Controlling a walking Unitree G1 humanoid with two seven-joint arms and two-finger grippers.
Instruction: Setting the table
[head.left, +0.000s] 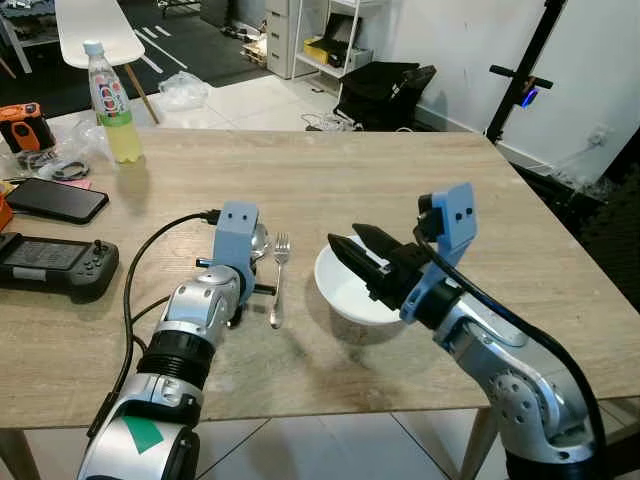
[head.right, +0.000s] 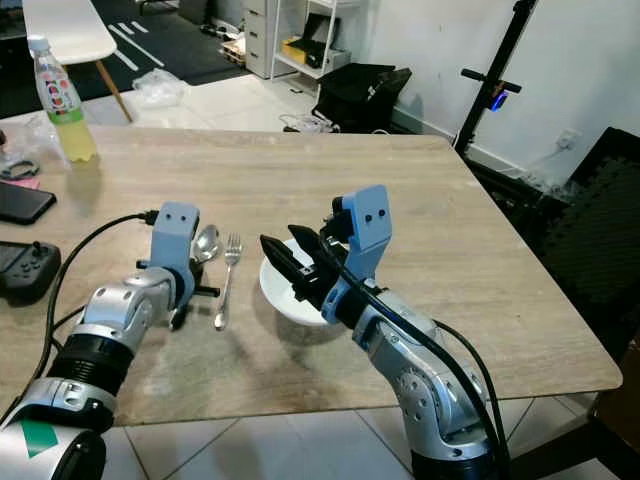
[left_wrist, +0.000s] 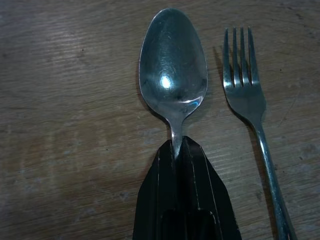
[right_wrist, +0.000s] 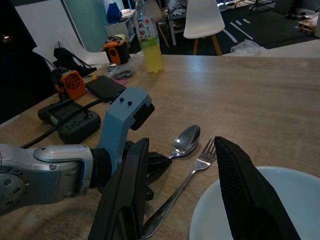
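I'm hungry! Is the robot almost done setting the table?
Partly. The white bowl sits on the table, and the fork lies just left of it. The left gripper is shut on the spoon, which lies flat beside the fork. The right gripper hovers open over the bowl's edge. Left to do: letting go of the spoon.

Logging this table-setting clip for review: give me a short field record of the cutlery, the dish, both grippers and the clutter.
left gripper: shut on spoon handle, low at the table
spoon: lying flat on the table, left of the fork
fork: flat on the table, between spoon and bowl, untouched
bowl: white, empty, right of the fork
right gripper: open, above the bowl
far left clutter: bottle, phone, controller
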